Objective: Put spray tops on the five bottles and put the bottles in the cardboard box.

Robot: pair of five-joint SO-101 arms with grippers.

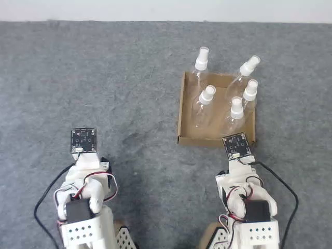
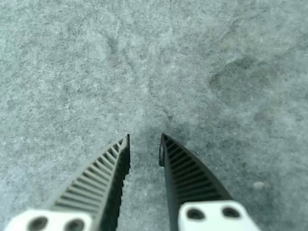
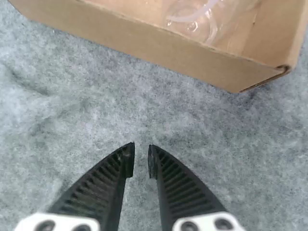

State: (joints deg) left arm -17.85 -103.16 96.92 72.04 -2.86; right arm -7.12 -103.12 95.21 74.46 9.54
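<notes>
Five bottles (image 1: 203, 106) upright in cardboard box (image 1: 181, 111), spray tops (image 1: 207, 94) pointing up

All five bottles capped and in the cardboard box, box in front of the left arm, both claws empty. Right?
Not quite: the cardboard box sits in front of the right arm, not the left. The high view shows it, just ahead of that arm. The rest holds: five capped bottles in it, left claw and right claw empty.

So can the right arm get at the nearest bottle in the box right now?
Probably yes: the right gripper sits empty just short of the cardboard box, bare carpet between, and that bottle stands just behind the low near wall.
</notes>
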